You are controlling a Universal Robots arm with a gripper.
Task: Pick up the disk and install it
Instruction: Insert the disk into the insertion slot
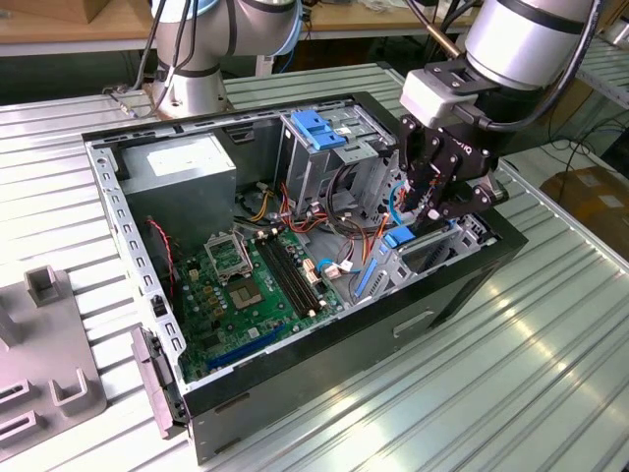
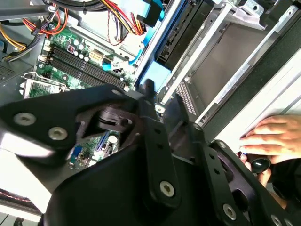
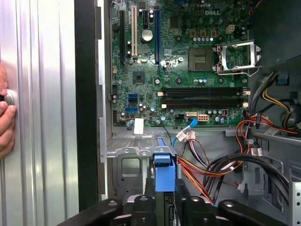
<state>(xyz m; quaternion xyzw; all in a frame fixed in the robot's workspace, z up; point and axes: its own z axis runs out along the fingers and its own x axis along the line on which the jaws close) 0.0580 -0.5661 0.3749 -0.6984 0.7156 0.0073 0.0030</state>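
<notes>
Slatted table (image 1: pixel 550 344) bears the open case (image 1: pixel 295 379), where I see my gripper (image 3: pixel 165 200) closing over the case's cage (image 3: pixel 127 165).

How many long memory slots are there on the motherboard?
4. The memory slots lie side by side on the motherboard, beside the processor socket: two nearer the socket, two nearer the bundled cables. None looks hidden.
</notes>
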